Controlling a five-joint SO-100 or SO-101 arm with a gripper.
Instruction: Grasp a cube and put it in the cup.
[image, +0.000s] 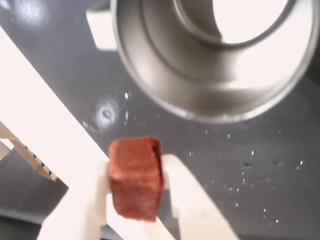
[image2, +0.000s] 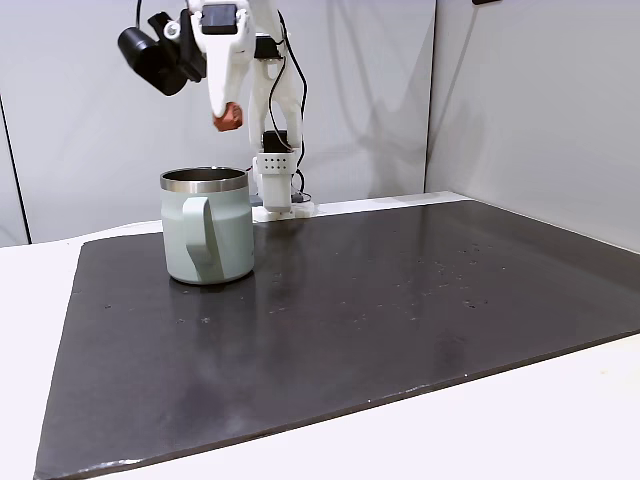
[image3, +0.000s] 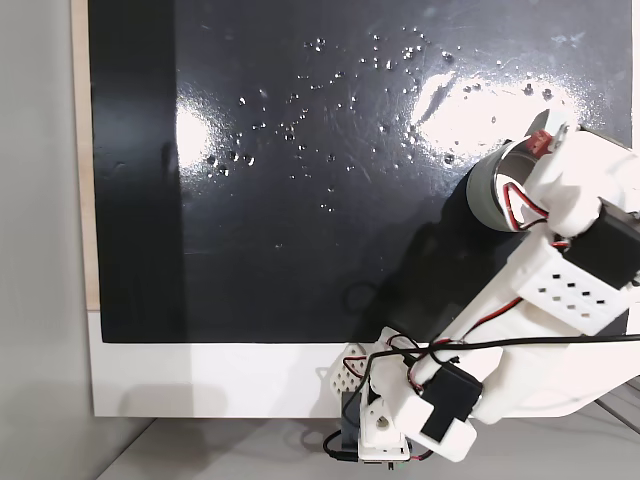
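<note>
Jaws closed on the cube (image: 136, 177), held aloft. The cup (image: 200, 95) lies at about one o'clock in the wrist view, its mouth seemingly not yet underneath; release should wait until the cube centres over the opening above the surface (image2: 400, 300).

A bare lab bench: black mat (image2: 400, 300), plain white partition walls (image2: 530, 100)

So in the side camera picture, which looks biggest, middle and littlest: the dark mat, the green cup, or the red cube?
Largest to smallest in that fixed view:
1. The dark mat
2. The cup
3. The cube, held up in the end effector above the cup
</note>
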